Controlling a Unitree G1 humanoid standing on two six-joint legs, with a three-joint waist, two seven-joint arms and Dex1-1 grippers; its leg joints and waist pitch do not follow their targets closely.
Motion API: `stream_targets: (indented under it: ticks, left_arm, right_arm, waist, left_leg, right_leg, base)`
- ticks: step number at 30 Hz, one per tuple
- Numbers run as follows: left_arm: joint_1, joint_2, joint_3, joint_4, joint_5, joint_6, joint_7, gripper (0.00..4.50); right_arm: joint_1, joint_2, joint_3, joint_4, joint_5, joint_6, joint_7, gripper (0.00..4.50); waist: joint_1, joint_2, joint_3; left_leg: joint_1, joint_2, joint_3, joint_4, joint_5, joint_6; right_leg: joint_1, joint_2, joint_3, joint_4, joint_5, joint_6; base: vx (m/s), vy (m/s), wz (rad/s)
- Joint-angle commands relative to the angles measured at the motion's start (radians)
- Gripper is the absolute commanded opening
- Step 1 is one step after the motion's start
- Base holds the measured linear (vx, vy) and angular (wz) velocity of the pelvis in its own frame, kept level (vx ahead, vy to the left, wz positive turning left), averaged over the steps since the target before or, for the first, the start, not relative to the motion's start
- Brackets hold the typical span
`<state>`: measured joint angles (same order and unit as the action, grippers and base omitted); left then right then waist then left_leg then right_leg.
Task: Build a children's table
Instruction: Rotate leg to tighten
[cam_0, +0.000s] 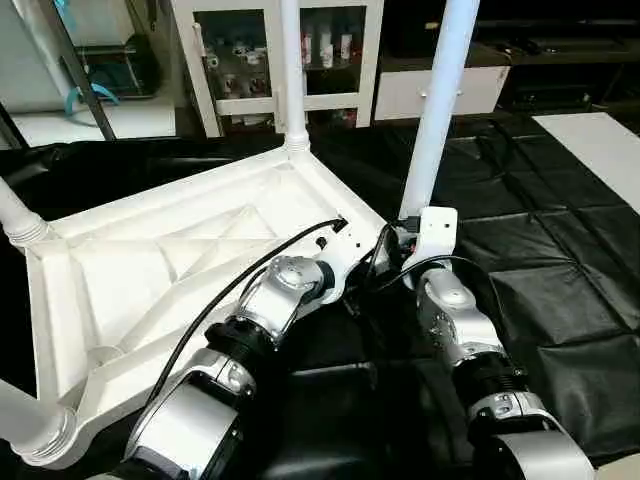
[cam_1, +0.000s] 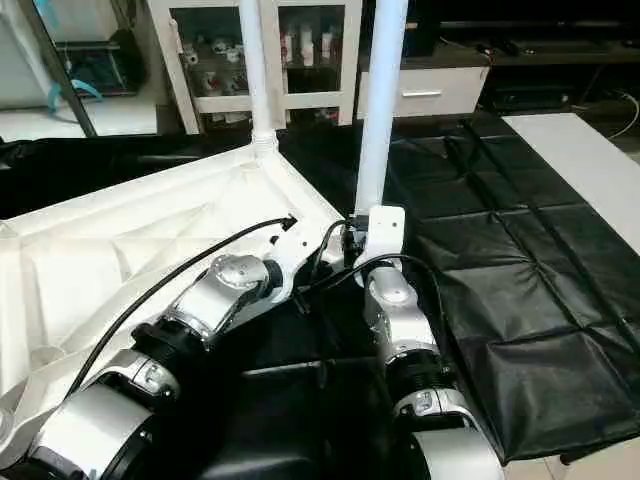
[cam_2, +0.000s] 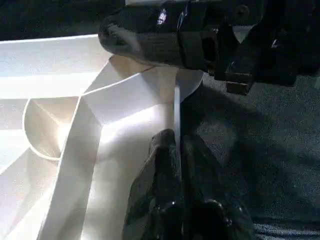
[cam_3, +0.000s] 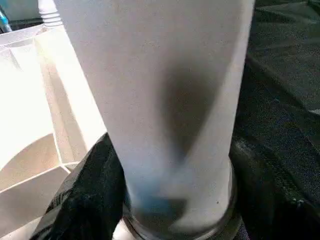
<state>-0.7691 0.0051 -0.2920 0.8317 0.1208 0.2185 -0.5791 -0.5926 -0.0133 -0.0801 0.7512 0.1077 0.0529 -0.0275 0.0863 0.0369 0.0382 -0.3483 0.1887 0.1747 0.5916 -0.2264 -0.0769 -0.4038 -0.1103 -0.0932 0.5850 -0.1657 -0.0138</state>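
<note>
We see the table top (cam_0: 200, 250) lying upside down on the black floor mat (cam_0: 560, 280), ribbed underside up. Three legs already stand in its corner sockets: the far one (cam_0: 291, 70), and two at its left-hand corners (cam_0: 15, 215) (cam_0: 25, 420). The fourth leg (cam_0: 435, 110) stands at the remaining corner, the one nearest our arms, its long axis close to upright and leaning slightly to the right.

Our right end effector (cam_3: 175, 200) is closed around that leg low down, a black finger on either side of the tube. Our left end effector (cam_2: 177, 150) pinches the thin rim of the top just beside the same corner, one finger inside the wall and one outside.

We judge the coming move hinges on the leg's axis lining up with the socket directly beneath the right end effector, which holds it, while the left steadies the top. Whether the thread has engaged we cannot tell.
</note>
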Motion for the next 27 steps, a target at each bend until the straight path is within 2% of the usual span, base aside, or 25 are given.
stream_targets:
  ticks: [1, 3, 5, 8, 10, 11, 12, 13, 14, 15, 16, 17, 19, 20, 21, 22, 24, 27]
  left_arm:
    - [0.013, 0.027, -0.006, 0.060, 0.024, 0.006, 0.013, 0.00]
    - [0.014, 0.030, -0.008, 0.062, 0.026, -0.001, 0.002, 0.00]
    - [0.015, 0.034, -0.011, 0.063, 0.026, 0.000, -0.010, 0.00]
    - [0.025, 0.051, -0.020, 0.065, 0.027, -0.003, -0.052, 0.00]
    - [0.031, 0.057, -0.024, 0.059, 0.025, -0.001, -0.072, 0.00]
    - [0.037, 0.063, -0.031, 0.051, 0.025, -0.002, -0.095, 0.00]
    - [0.045, 0.073, -0.044, 0.038, 0.025, -0.003, -0.133, 0.00]
    - [0.047, 0.075, -0.047, 0.035, 0.025, -0.003, -0.140, 0.00]
    - [0.070, 0.101, -0.080, -0.007, 0.026, -0.003, -0.225, 0.00]
    - [0.075, 0.107, -0.087, -0.016, 0.027, -0.004, -0.243, 0.00]
    - [0.079, 0.112, -0.094, -0.023, 0.027, -0.005, -0.261, 0.00]
    - [0.098, 0.142, -0.121, -0.068, 0.025, -0.006, -0.331, 0.00]
    - [0.098, 0.142, -0.121, -0.068, 0.025, -0.006, -0.331, 0.00]
    - [0.135, 0.204, -0.166, -0.165, 0.003, 0.000, -0.475, 0.00]
    - [0.147, 0.225, -0.181, -0.196, -0.005, -0.014, -0.523, 0.00]
    - [0.152, 0.239, -0.189, -0.217, -0.009, 0.006, -0.549, 0.00]
    - [0.162, 0.259, -0.202, -0.246, -0.014, 0.001, -0.591, 0.00]
    - [0.188, 0.297, -0.222, -0.332, -0.028, 0.033, -0.672, 0.00]
  right_arm:
    - [0.002, -0.019, -0.008, -0.041, -0.011, -0.014, -0.001, 3.33]
    - [0.008, -0.029, -0.004, -0.063, -0.011, -0.016, 0.018, 3.53]
    - [0.014, -0.042, 0.000, -0.083, -0.012, -0.016, 0.037, 3.75]
    - [0.035, -0.099, 0.014, -0.151, 0.022, 0.035, 0.181, 3.97]
    - [0.045, -0.140, 0.040, -0.177, 0.026, 0.058, 0.269, 4.18]
    - [0.055, -0.175, 0.059, -0.197, 0.028, 0.071, 0.337, 4.31]
    - [0.068, -0.217, 0.079, -0.227, 0.046, 0.094, 0.439, 4.31]
    - [0.070, -0.223, 0.082, -0.232, 0.049, 0.097, 0.452, 4.31]
    - [0.098, -0.293, 0.117, -0.286, 0.080, 0.129, 0.614, 4.41]
    - [0.104, -0.308, 0.125, -0.297, 0.087, 0.136, 0.648, 4.41]
    - [0.111, -0.322, 0.132, -0.310, 0.094, 0.144, 0.680, 4.41]
    - [0.133, -0.364, 0.156, -0.340, 0.108, 0.150, 0.767, 4.41]
    - [0.133, -0.364, 0.156, -0.340, 0.108, 0.150, 0.767, 4.41]
    - [0.163, -0.431, 0.190, -0.375, 0.131, 0.150, 0.925, 4.41]
    - [0.169, -0.448, 0.198, -0.379, 0.138, 0.153, 0.968, 4.41]
    - [0.170, -0.456, 0.200, -0.377, 0.143, 0.149, 0.997, 4.41]
    - [0.168, -0.462, 0.198, -0.374, 0.147, 0.150, 1.018, 4.41]
    - [0.175, -0.503, 0.222, -0.404, 0.173, 0.186, 1.133, 4.41]
  waist:
    - [-0.002, -0.007, -0.055]
    - [-0.001, -0.003, -0.054]
    - [-0.001, -0.003, -0.053]
    - [-0.002, -0.004, -0.054]
    - [0.000, -0.006, -0.056]
    - [0.000, -0.001, -0.057]
    - [0.000, -0.003, -0.058]
    - [0.001, -0.004, -0.059]
    - [0.001, -0.004, -0.059]
    - [0.005, -0.006, -0.058]
    - [0.004, -0.003, -0.060]
    - [0.004, -0.006, -0.061]
    - [0.004, -0.003, -0.058]
    - [0.005, -0.006, -0.057]
    - [0.011, -0.005, -0.051]
    - [0.012, -0.003, -0.053]
    - [0.014, -0.005, -0.054]
    - [0.017, -0.004, -0.055]
  left_leg:
    - [-0.003, 0.029, -0.005, -0.081, -0.147, 0.040]
    - [-0.002, 0.029, -0.006, -0.082, -0.147, 0.040]
    - [-0.002, 0.030, -0.006, -0.083, -0.158, 0.040]
    - [-0.004, 0.029, -0.007, -0.083, -0.160, 0.046]
    - [-0.008, 0.029, -0.008, -0.078, -0.132, 0.065]
    - [-0.008, 0.030, -0.008, -0.076, -0.113, 0.074]
    - [-0.009, 0.030, -0.008, -0.073, -0.101, 0.079]
    - [-0.010, 0.030, -0.008, -0.071, -0.093, 0.093]
    - [-0.010, 0.030, -0.007, -0.069, -0.090, 0.103]
    - [-0.011, 0.032, -0.007, -0.068, -0.088, 0.125]
    - [-0.009, 0.034, -0.007, -0.068, -0.083, 0.134]
    - [-0.009, 0.037, -0.007, -0.068, -0.088, 0.139]
    - [-0.008, 0.038, -0.006, -0.069, -0.099, 0.135]
    - [-0.006, 0.038, -0.005, -0.069, -0.105, 0.129]
    - [-0.006, 0.045, -0.005, -0.075, -0.138, 0.124]
    - [-0.005, 0.046, -0.006, -0.076, -0.142, 0.117]
    - [0.001, 0.048, -0.004, -0.076, -0.148, 0.101]
    - [-0.002, 0.047, -0.005, -0.077, -0.135, 0.094]
  right_leg:
    - [0.052, -0.045, 0.044, -0.066, -0.204, -0.187]
    - [0.052, -0.045, 0.043, -0.066, -0.209, -0.188]
    - [0.051, -0.045, 0.043, -0.069, -0.221, -0.180]
    - [0.055, -0.044, 0.043, -0.068, -0.214, -0.177]
    - [0.060, -0.044, 0.043, -0.063, -0.169, -0.186]
    - [0.061, -0.044, 0.042, -0.060, -0.140, -0.200]
    - [0.061, -0.044, 0.042, -0.057, -0.122, -0.207]
    - [0.065, -0.044, 0.040, -0.055, -0.099, -0.220]
    - [0.066, -0.044, 0.041, -0.054, -0.088, -0.225]
    - [0.068, -0.045, 0.042, -0.053, -0.073, -0.232]
    - [0.065, -0.046, 0.042, -0.051, -0.065, -0.245]
    - [0.065, -0.048, 0.041, -0.049, -0.068, -0.256]
    - [0.060, -0.048, 0.042, -0.053, -0.105, -0.257]
    - [0.059, -0.048, 0.042, -0.056, -0.120, -0.257]
    - [0.058, -0.050, 0.045, -0.057, -0.166, -0.253]
    - [0.059, -0.050, 0.044, -0.056, -0.173, -0.252]
    - [0.052, -0.047, 0.045, -0.056, -0.171, -0.258]
    - [0.057, -0.048, 0.044, -0.051, -0.157, -0.255]
  base:
    - [0.000, 0.000, 0.00]
    - [0.000, 0.000, 0.00]
    - [0.000, 0.000, 0.00]
    - [0.000, 0.000, 0.00]
    - [0.000, 0.000, 0.00]
    - [0.000, 0.000, 0.00]
    - [0.000, 0.000, 0.00]
    - [0.000, 0.000, 0.00]
    - [0.000, 0.000, 0.00]
    - [0.000, 0.000, 0.00]
    - [0.000, 0.000, 0.00]
    - [0.000, 0.000, 0.00]
    - [0.000, 0.000, 0.00]
    - [0.000, 0.000, 0.00]
    - [0.000, 0.000, 0.00]
    - [0.000, 0.000, 0.00]
    - [0.000, 0.000, 0.00]
    - [0.000, 0.000, 0.00]
